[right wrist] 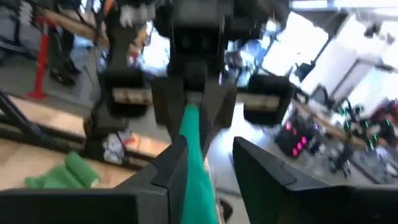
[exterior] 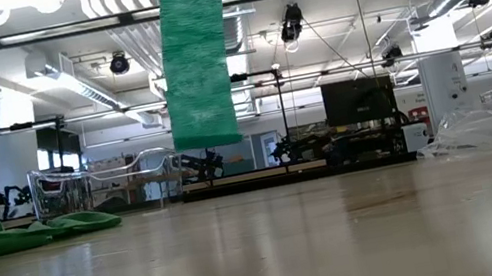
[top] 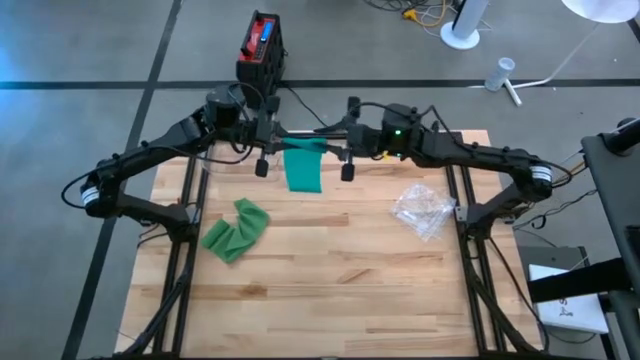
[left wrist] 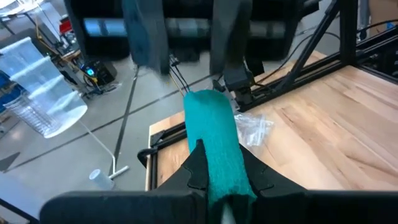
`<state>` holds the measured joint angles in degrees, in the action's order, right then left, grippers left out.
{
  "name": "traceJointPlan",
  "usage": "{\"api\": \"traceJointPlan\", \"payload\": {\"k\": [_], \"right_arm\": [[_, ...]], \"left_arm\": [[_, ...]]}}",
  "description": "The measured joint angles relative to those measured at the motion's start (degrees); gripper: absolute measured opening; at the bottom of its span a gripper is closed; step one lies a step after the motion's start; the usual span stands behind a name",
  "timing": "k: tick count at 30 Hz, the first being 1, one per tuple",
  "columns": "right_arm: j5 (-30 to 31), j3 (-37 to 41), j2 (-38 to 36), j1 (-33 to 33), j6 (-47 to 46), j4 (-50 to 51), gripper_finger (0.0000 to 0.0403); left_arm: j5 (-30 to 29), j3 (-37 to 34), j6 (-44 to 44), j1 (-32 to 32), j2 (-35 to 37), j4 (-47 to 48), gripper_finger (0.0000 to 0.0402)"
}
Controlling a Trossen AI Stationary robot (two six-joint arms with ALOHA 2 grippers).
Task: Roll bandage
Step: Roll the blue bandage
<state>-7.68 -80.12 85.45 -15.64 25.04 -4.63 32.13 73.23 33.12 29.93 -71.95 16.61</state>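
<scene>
A light wooden counter (top: 330, 280) of long planks. A crumpled green bandage (top: 236, 230) lies on its left side. A clear, crinkled plastic wrapper (top: 424, 208) lies on its right side, well apart from the bandage.

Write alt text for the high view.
Both arms meet at the far edge of a wooden table, the left gripper holding up a green bandage and the right gripper partly open beside it. A crumpled green bandage lies left, a clear plastic wrapper right.
</scene>
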Motion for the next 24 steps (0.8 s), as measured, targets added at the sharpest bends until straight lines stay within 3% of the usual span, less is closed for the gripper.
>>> {"api": "traceJointPlan", "payload": {"k": [10, 17, 24], "right_arm": [[4.21, -0.11, -1.36, -0.31, 0.47, 8.92, 0.0062], [4.70, -0.17, -3.03, -0.59, 0.00, 7.79, 0.0012], [1.27, -0.10, -3.20, -0.52, -1.51, -0.02, 0.0025]], "left_arm": [[-1.22, -3.56, 0.31, 0.02, 3.31, -1.36, 0.0020], [-0.97, -6.42, 0.26, -0.04, 5.61, -5.10, 0.0020], [-1.06, -7.52, 0.25, -0.02, 6.35, -5.70, 0.0020]]}}
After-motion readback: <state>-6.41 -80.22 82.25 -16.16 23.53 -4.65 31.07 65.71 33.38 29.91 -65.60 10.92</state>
